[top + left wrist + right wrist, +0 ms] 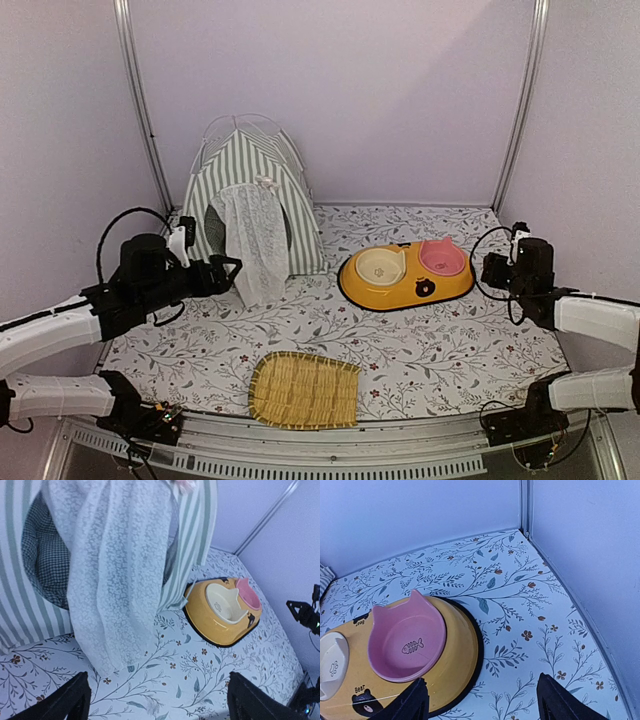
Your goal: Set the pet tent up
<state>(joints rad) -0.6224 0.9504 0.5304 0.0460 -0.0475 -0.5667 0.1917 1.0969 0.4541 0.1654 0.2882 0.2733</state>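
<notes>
The pet tent stands upright at the back left of the table, grey-green and white striped, with its white lace curtain hanging over the doorway. My left gripper hovers just left of the curtain's lower edge. In the left wrist view the curtain hangs ahead of my left gripper, which is open with only the mat between its fingers. A checked cushion shows inside the tent. My right gripper is far right, open, holding nothing.
A yellow double feeder with a cream bowl and a pink bowl sits right of the tent. A woven bamboo tray lies near the front edge. A floral mat covers the table, and walls enclose it behind and at both sides.
</notes>
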